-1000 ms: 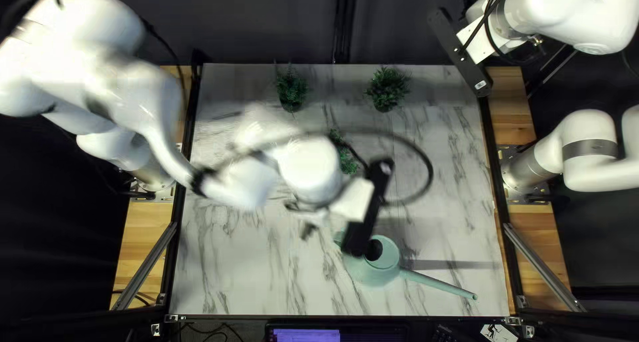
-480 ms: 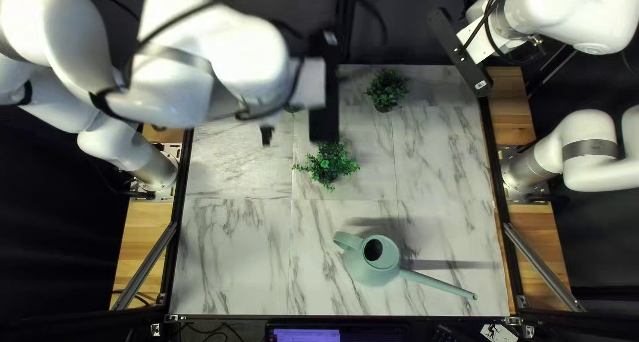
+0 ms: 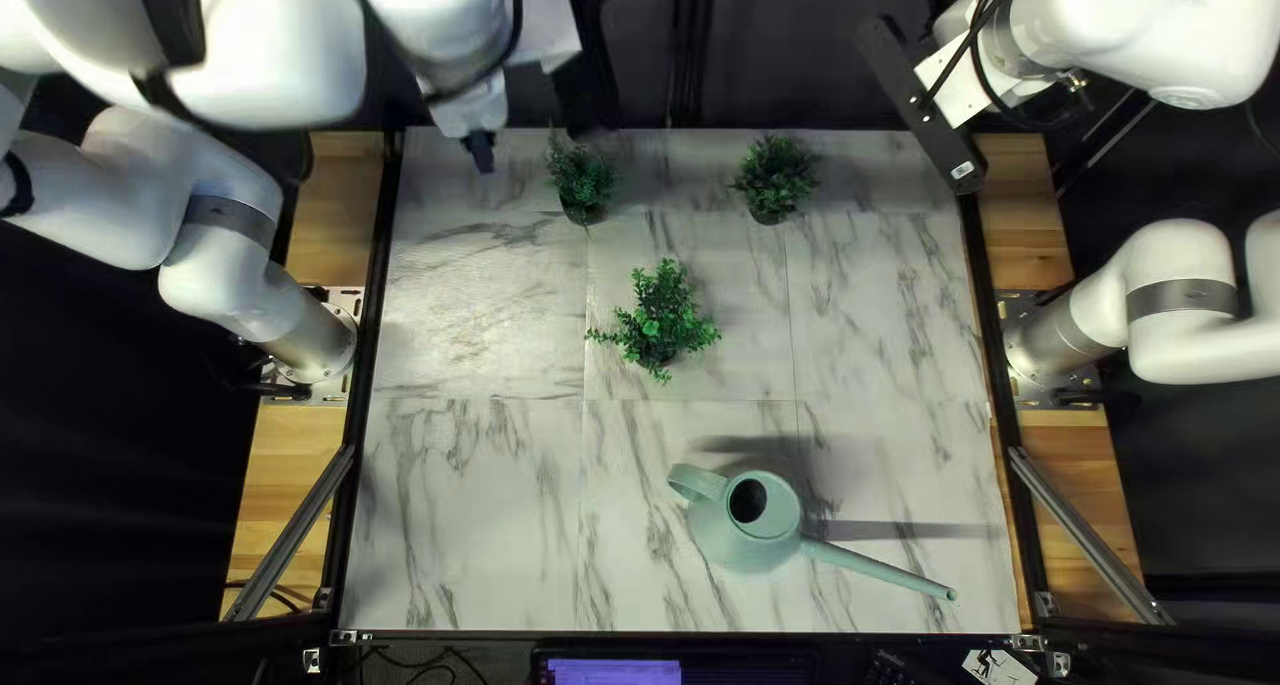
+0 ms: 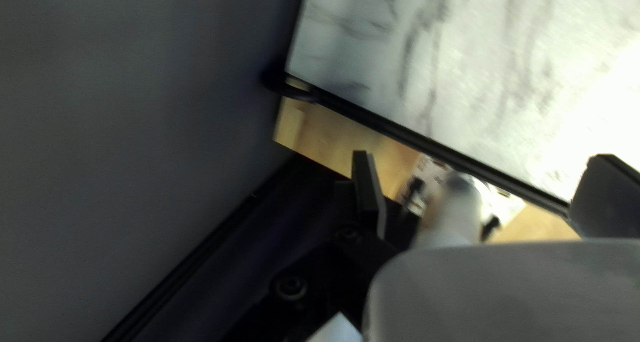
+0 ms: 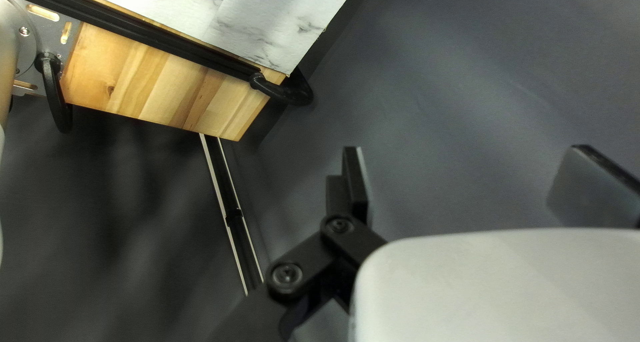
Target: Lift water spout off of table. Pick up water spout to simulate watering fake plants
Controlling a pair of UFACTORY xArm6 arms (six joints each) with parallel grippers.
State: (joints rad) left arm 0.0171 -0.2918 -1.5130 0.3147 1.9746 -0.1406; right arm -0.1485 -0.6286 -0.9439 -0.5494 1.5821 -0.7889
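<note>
My left gripper (image 3: 480, 149) is raised over the far left corner of the table in the top left view, well away from the watering can. In the left wrist view the same gripper (image 4: 473, 189) is open and holds nothing. My right gripper shows open and empty in its own view (image 5: 460, 182), beyond the table's far right corner; in the top left view its arm end (image 3: 954, 105) is there too. The pale green watering can (image 3: 747, 541) stands near the table's near edge, spout (image 3: 874, 573) toward the right. Plants: one mid-table (image 3: 660, 322), two at the far edge (image 3: 583, 181), (image 3: 776, 178).
The marble-patterned table top (image 3: 467, 498) has black rails along its left and right edges. Dark curtain (image 3: 800, 45) hangs behind the far edge. Wooden side boards (image 3: 296, 465) run outside the rails.
My left arm has swung from above the watering can back to the far left, uncovering the middle plant and then a far one. The can, plants and right arm have stayed put.
</note>
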